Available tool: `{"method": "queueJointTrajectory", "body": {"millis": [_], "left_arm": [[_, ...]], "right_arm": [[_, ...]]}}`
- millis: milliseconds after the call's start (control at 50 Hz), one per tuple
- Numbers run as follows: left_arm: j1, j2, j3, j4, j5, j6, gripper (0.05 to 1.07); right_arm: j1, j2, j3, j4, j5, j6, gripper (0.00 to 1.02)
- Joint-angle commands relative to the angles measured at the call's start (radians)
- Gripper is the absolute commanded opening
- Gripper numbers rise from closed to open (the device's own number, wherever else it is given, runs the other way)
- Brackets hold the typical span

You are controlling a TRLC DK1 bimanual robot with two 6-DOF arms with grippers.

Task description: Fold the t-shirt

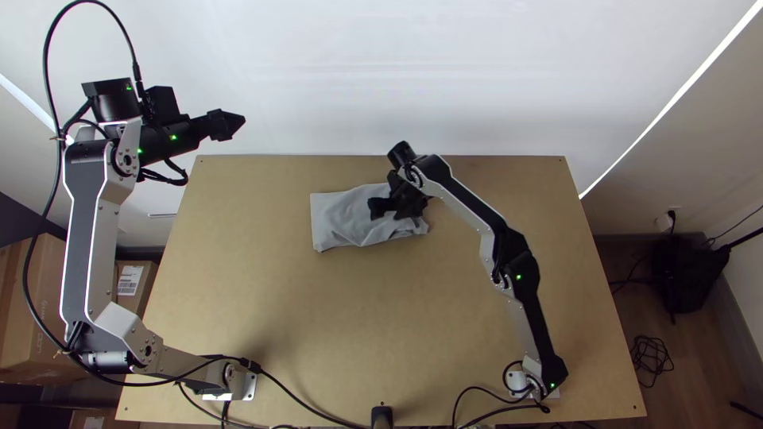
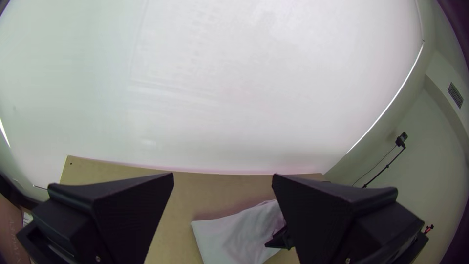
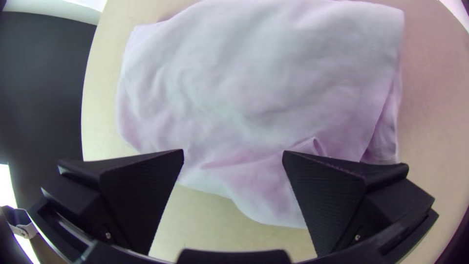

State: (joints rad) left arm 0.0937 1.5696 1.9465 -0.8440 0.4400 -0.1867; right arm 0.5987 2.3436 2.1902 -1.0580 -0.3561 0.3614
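Beneath the black, broad-fingered right gripper (image 3: 233,152), parted and empty like the matching left gripper (image 2: 223,175), the folded pale-grey fabric t-shirt (image 3: 273,73) was best pinched squarely by its rumpled edge.

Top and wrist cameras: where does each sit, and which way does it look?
Top view: high over the near edge of the table, looking steeply down; the left arm and right arm show.
Left wrist view: on that arm's wrist, facing the white wall beyond the table; the open left gripper shows.
Right wrist view: on that arm's wrist, looking down on the t-shirt; the open right gripper shows.
Both wrist views share the t-shirt.
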Motion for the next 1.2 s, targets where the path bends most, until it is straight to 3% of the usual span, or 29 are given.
{"method": "queueJointTrajectory", "body": {"millis": [0,340,440,800,1180], "left_arm": [[-0.002,-0.002,-0.015,0.017,-0.001,-0.013,1.03],[-0.034,0.015,-0.009,0.057,-0.001,-0.04,1.03],[-0.032,0.01,-0.011,0.056,-0.001,-0.039,1.03],[-0.011,0.0,0.008,0.045,-0.001,-0.03,1.03],[-0.011,0.003,0.019,0.042,-0.001,-0.031,1.03]], "right_arm": [[-0.053,-0.102,-0.11,-0.027,-0.003,-0.022,0.96],[-0.197,-0.217,-0.276,0.069,-0.007,-0.061,0.98],[-0.229,-0.207,-0.273,0.11,-0.04,-0.068,0.98],[-0.249,-0.073,-0.152,0.133,-0.204,-0.073,0.98],[-0.263,0.051,-0.046,0.13,-0.221,-0.068,0.97]]}}
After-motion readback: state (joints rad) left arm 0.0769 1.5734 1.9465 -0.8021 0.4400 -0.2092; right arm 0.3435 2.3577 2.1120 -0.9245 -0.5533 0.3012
